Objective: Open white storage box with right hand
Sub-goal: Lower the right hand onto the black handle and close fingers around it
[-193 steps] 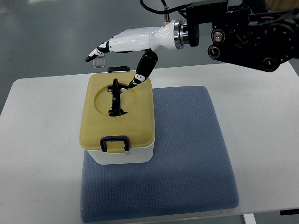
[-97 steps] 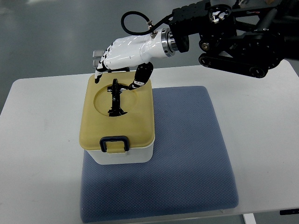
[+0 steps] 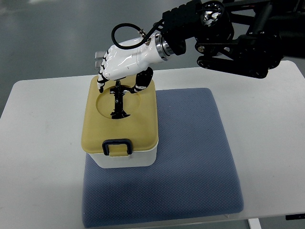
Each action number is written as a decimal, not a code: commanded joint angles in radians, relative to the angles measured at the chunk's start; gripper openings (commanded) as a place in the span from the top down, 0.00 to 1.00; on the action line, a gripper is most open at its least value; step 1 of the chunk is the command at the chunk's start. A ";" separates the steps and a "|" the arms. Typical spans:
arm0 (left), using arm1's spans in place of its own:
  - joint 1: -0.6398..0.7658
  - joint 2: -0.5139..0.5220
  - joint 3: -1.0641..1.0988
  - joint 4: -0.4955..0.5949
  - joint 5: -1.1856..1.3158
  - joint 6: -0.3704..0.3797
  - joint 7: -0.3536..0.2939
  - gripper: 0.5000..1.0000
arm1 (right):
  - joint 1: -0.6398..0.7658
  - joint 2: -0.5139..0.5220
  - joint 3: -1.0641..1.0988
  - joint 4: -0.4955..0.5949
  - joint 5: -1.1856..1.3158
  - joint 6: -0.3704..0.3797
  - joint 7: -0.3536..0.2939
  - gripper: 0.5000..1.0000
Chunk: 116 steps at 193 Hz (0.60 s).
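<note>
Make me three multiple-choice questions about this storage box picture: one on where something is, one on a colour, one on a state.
1. Where does the white storage box with the yellow lid stand?
A. on the blue-grey padded mat
B. on the bare white table
C. on the floor

2. What colour is the front latch?
A. red
B. dark, near black
C. yellow

3. How is the lid?
A. off
B. propped half open
C. closed on the box

Answers:
1 A: the mat shows under and around the box.
2 B: the dark clasp stands out against the yellow lid.
3 C: the lid sits flat, with the white right hand over its far edge by the black top handle.
</note>
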 commanded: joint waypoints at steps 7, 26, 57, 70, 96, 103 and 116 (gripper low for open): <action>0.000 0.000 0.000 0.001 0.000 0.000 0.000 0.00 | 0.001 0.012 -0.024 0.000 -0.003 -0.001 0.000 0.48; 0.000 0.000 0.000 0.001 0.000 0.000 0.000 0.00 | 0.001 0.013 -0.026 0.000 -0.007 0.000 -0.002 0.50; 0.000 0.000 0.000 0.001 0.000 0.000 0.000 0.00 | 0.003 0.019 -0.038 0.000 -0.027 0.000 -0.003 0.55; 0.000 0.000 0.000 -0.001 0.000 0.000 0.000 0.00 | 0.004 0.019 -0.041 0.000 -0.027 0.000 -0.003 0.59; 0.000 0.000 0.000 0.001 0.000 0.000 0.000 0.00 | 0.011 0.021 -0.041 0.000 -0.032 0.002 -0.003 0.67; 0.000 0.000 0.000 -0.001 0.000 0.000 0.000 0.00 | 0.012 0.021 -0.041 0.000 -0.034 0.002 -0.003 0.70; 0.000 0.000 0.000 0.001 0.000 0.000 0.000 0.00 | 0.017 0.021 -0.041 0.000 -0.034 0.000 -0.003 0.76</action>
